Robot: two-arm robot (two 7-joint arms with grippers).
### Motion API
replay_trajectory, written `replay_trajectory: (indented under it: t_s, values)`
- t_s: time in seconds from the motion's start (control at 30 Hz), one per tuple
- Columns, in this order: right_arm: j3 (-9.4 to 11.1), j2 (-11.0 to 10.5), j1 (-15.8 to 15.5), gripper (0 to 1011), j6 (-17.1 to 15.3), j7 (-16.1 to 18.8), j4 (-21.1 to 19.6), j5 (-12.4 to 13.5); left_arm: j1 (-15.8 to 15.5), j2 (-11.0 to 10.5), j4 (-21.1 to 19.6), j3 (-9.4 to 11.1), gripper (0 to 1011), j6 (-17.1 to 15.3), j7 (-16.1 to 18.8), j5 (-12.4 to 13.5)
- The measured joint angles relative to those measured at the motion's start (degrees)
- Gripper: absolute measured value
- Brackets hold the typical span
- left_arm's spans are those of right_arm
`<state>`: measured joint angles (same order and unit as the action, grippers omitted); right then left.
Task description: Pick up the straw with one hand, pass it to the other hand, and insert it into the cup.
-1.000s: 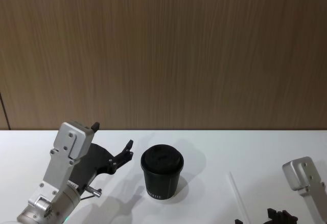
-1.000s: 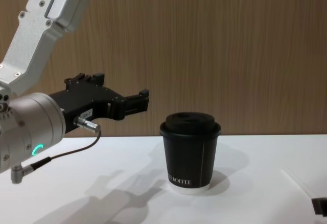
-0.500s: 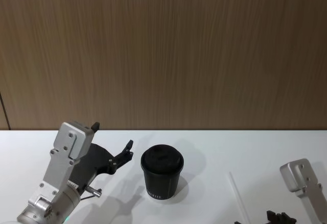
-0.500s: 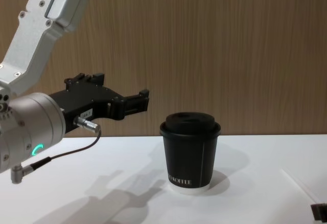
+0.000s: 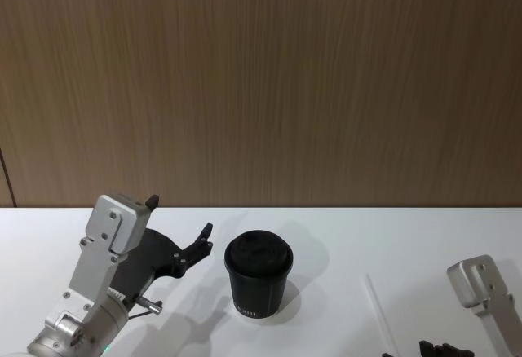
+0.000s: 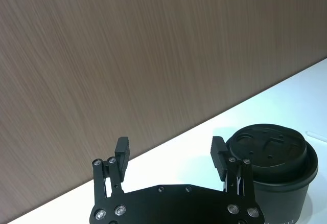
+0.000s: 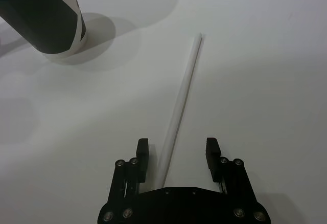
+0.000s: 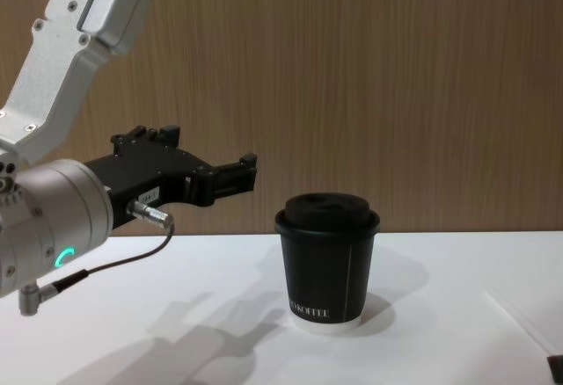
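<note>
Right end effector (image 7: pixel 176 150) spread over straw (image 7: pixel 184 93), left end effector (image 6: pixel 169 147) spread beside cup (image 8: pixel 327 262), lettering roughly "KOFFEE"

— The cup (image 8: pixel 327 271) looks matt black paper, its lid (image 6: pixel 265 141) smooth plastic.
— The straw (image 7: pixel 182 98) is smooth white plastic; the surface (image 5: pixel 408 235) is matt white, the wall (image 5: pixel 261 80) behind grained wood.

Bare table (image 7: pixel 265 55) flanks straw (image 7: pixel 182 96); cup (image 7: pixel 30 14) well apart, seemingly out of way.
</note>
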<state>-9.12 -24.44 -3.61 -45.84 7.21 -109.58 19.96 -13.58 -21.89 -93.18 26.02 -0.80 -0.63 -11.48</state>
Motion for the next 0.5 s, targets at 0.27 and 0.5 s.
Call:
replay_trajectory:
  t_s: [0.27,0.5]
  values:
    - [0.3,0.0,0.0,465,-0.6,0.3,0.2,-0.2,0.0,0.0,0.0,0.0,1000,0.0,0.0,0.0]
    - [0.6,0.1,-0.1,249,-1.0,0.6,0.2,-0.4,0.0,0.0,0.0,0.0,1000,0.0,0.0,0.0]
